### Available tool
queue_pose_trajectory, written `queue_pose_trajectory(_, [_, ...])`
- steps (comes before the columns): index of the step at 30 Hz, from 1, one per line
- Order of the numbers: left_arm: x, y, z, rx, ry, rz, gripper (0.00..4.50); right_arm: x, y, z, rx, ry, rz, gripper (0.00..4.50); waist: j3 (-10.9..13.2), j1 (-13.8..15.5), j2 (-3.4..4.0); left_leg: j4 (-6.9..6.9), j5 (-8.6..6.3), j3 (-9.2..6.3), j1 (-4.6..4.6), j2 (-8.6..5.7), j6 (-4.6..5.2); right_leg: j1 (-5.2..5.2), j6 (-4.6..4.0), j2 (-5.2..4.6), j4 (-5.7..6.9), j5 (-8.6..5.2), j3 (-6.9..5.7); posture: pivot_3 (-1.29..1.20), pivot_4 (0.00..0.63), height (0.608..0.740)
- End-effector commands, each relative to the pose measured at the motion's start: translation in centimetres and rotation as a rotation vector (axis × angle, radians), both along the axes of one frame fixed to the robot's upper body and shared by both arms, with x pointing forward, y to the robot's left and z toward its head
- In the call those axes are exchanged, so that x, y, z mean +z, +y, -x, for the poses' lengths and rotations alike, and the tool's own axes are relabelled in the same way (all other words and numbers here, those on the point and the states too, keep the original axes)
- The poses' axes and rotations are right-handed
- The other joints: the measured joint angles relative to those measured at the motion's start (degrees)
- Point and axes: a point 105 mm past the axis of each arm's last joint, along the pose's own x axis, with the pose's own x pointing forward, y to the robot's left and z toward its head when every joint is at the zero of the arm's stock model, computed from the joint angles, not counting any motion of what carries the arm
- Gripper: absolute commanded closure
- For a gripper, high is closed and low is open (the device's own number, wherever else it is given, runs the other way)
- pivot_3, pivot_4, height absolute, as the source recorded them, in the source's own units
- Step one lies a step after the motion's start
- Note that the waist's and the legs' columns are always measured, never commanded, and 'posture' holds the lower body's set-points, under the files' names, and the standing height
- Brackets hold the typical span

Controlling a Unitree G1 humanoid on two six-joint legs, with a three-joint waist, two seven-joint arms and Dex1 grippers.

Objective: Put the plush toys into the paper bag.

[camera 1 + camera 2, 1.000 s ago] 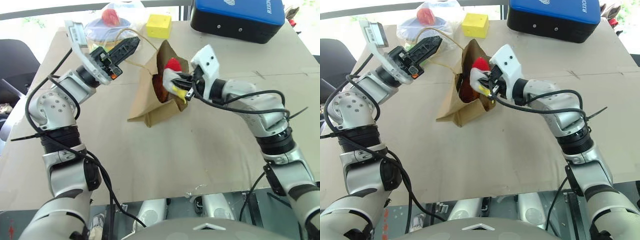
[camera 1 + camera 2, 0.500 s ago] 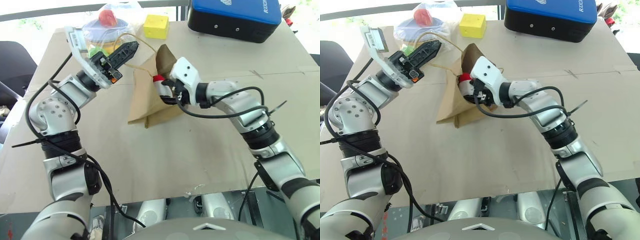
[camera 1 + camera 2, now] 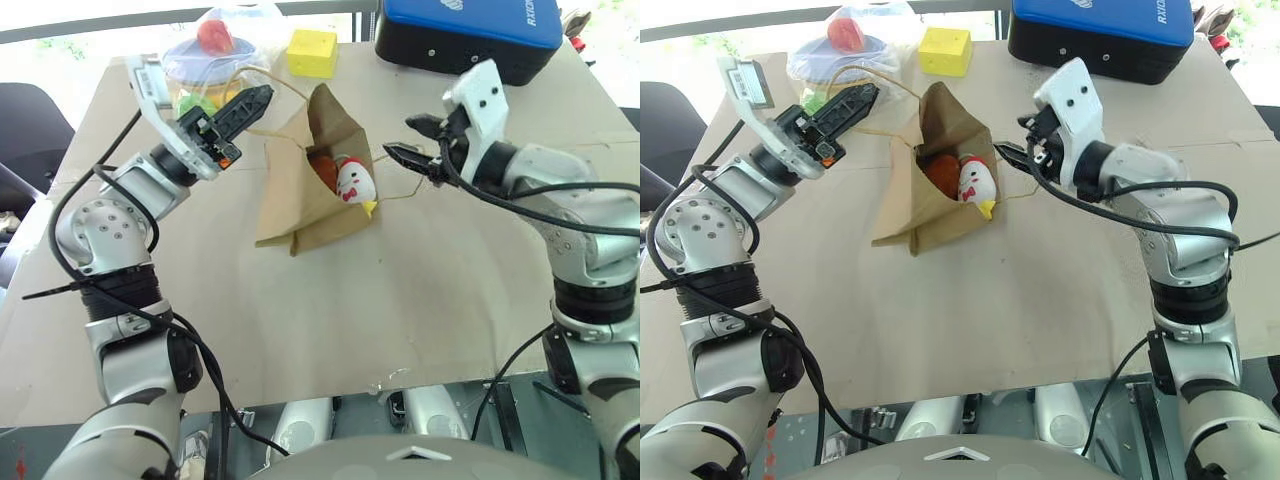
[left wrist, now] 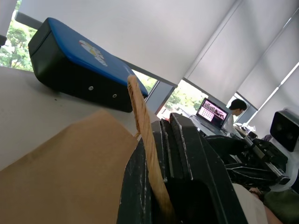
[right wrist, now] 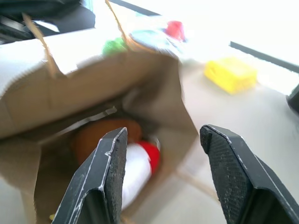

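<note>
1. With its mouth turned toward the right gripper, the paper bag is seen lying on its side on the table, mouth held open.
2. Both plush toys are seen inside the bag's mouth: the white chicken toy sits at the lip with its yellow part poking over the bag's edge, and the brown toy lies just behind it, deeper in the bag and touching it.
3. The left gripper is held above and beside the bag's upper edge, fingers pressed together on the bag's string handle; the string is seen clamped between the black fingers in the left wrist view.
4. The handle loop curves slackly from the bag's top edge up to that gripper.
5. The right gripper is held clear of the bag, just beside its mouth, fingers spread and nothing between them.
6. The second string handle lies loose on the table beside the bag's mouth, under the right gripper.
7. Beyond the bag, a yellow cube and a clear plastic bag of wrapped toys are seen; a blue-and-black case sits beyond the bag, behind the right gripper.
8. A person at a laptop is visible in the background of the left wrist view, well apart from the bag.
</note>
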Motion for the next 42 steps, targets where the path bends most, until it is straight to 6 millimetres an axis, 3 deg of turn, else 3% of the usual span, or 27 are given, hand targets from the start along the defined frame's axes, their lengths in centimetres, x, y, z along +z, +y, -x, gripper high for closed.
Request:
queue_pose_trajectory(1, [1.8, 0.4, 1.0, 0.007, -0.086, -0.003, 4.5, 1.0, -1.4, 0.2, -0.081, -0.017, -0.037, 2.11, 0.0, 0.01, 0.0, 0.0, 0.0, 0.0, 0.0, 0.0, 0.0, 0.0, 0.0, 0.0, 0.0, 0.0, 0.0, 0.0, 0.15, 0.74])
queue_pose_trajectory(6, [1.9, 0.6, 1.1, 0.014, -0.09, -0.006, 4.5, -1.6, -3.9, -0.3, -0.189, 0.13, -0.053, 2.11, 0.0, 0.19, 0.0, 0.0, 0.0, -0.02, 0.0, -0.03, 0.0, 0.01, 0.0, -0.02, 0.0, 0.0, -0.01, 0.0, 0.15, 0.74])
queue_pose_trajectory(12, [1.9, 0.7, 1.2, 0.021, -0.092, -0.008, 4.5, -3.1, -2.7, -1.8, -0.189, 0.179, -0.097, 2.11, 0.0, -0.15, 0.0, -0.02, 0.0, -0.02, 0.06, -0.04, 0.0, 0.0, 0.0, 0.02, 0.02, 0.0, 0.07, 0.0, 0.15, 0.74])
queue_pose_trajectory(15, [1.9, 0.7, 1.4, 0.022, -0.094, -0.012, 4.5, -2.9, -2.4, -2.2, -0.178, 0.185, -0.13, 2.94, 0.01, -0.17, 0.02, -0.04, 0.0, -0.01, 0.07, -0.04, 0.0, -0.02, 0.0, 0.03, 0.03, 0.0, 0.08, 0.0, 0.15, 0.74])
queue_pose_trajectory(17, [1.9, 0.8, 1.4, 0.023, -0.094, -0.014, 4.5, -2.9, -2.3, -2.3, -0.17, 0.182, -0.13, 4.0, 0.01, -0.04, 0.01, -0.04, 0.0, -0.02, 0.07, -0.06, 0.0, -0.01, 0.0, 0.02, 0.02, 0.0, 0.08, 0.0, 0.15, 0.74])
queue_pose_trajectory(18, [1.8, 0.8, 1.4, 0.024, -0.094, -0.016, 4.5, -2.8, -2.2, -2.2, -0.159, 0.178, -0.138, 4.28, 0.01, 0.03, 0.01, -0.04, 0.0, -0.03, 0.07, -0.07, 0.0, -0.01, 0.0, 0.01, 0.02, 0.0, 0.07, 0.0, 0.15, 0.74])
queue_pose_trajectory(21, [1.7, 0.6, 1.4, 0.018, -0.098, -0.034, 4.5, -1.1, -2.0, -1.1, -0.075, 0.149, -0.227, 4.41, 0.01, 0.05, 0.02, -0.03, 0.0, -0.07, 0.05, -0.1, 0.0, 0.0, 0.0, -0.02, 0.01, 0.0, 0.05, 0.0, 0.15, 0.74])
queue_pose_trajectory(24, [2.1, 0.3, 1.3, -0.013, -0.103, -0.049, 4.5, 1.9, -1.5, 1.4, 0.074, 0.114, -0.373, 4.41, 0.01, 0.01, 0.02, -0.04, 0.0, -0.11, 0.05, -0.1, 0.0, -0.01, 0.0, -0.01, 0.0, 0.0, 0.04, 0.0, 0.15, 0.74])
queue_pose_trajectory(27, [2.8, 0.4, 0.8, -0.073, -0.117, -0.112, 4.5, 5.7, -0.9, 5.2, 0.256, 0.017, -0.477, 4.41, 0.02, 0.08, 0.03, -0.06, 0.0, -0.18, 0.01, -0.11, 0.0, -0.01, 0.0, -0.01, -0.01, 0.0, 0.0, 0.0, 0.15, 0.74])
queue_pose_trajectory(29, [3.7, 0.4, 0.0, -0.126, -0.134, -0.153, 4.5, 8.4, -0.7, 7.3, 0.332, -0.051, -0.545, 4.41, 0.06, 0.09, 0.08, -0.06, 0.0, -0.23, 0.0, -0.14, 0.0, -0.01, 0.0, -0.01, 0.0, 0.0, -0.04, 0.0, 0.15, 0.74])
queue_pose_trajectory(32, [4.3, -0.1, -1.6, -0.194, -0.16, -0.238, 4.5, 10.8, -0.5, 9.2, 0.374, -0.098, -0.582, 4.41, 0.01, 0.11, 0.13, -0.16, 0.0, -0.33, 0.09, -0.23, 0.0, 0.01, 0.0, -0.05, 0.01, 0.0, -0.08, 0.0, 0.15, 0.74])
queue_pose_trajectory(34, [4.1, -1.2, -3.4, -0.224, -0.183, -0.347, 4.5, 11.0, -0.2, 9.5, 0.338, -0.105, -0.524, 4.41, 0.01, 0.26, 0.12, -0.19, 0.0, -0.35, 0.12, -0.3, 0.0, 0.03, 0.0, -0.09, 0.03, 0.0, -0.15, 0.0, 0.15, 0.74])
queue_pose_trajectory(37, [3.9, -3.9, -5.1, -0.259, -0.232, -0.454, 4.5, 9.9, -0.1, 9.1, 0.276, -0.069, -0.451, 4.41, 0.02, 0.63, 0.11, -0.27, 0.01, -0.37, 0.08, -0.44, 0.01, 0.02, 0.0, -0.2, -0.04, 0.0, -0.27, 0.0, 0.15, 0.74])
queue_pose_trajectory(42, [3.1, -7.8, -5.9, -0.332, -0.312, -0.598, 4.5, 7.8, -0.3, 8.5, 0.181, -0.011, -0.382, 4.41, 0.04, -0.09, 0.06, -0.17, 0.01, -0.29, -0.04, -0.44, 0.06, -0.02, 0.02, -0.23, 0.01, -0.01, -0.17, 0.0, 0.15, 0.74])
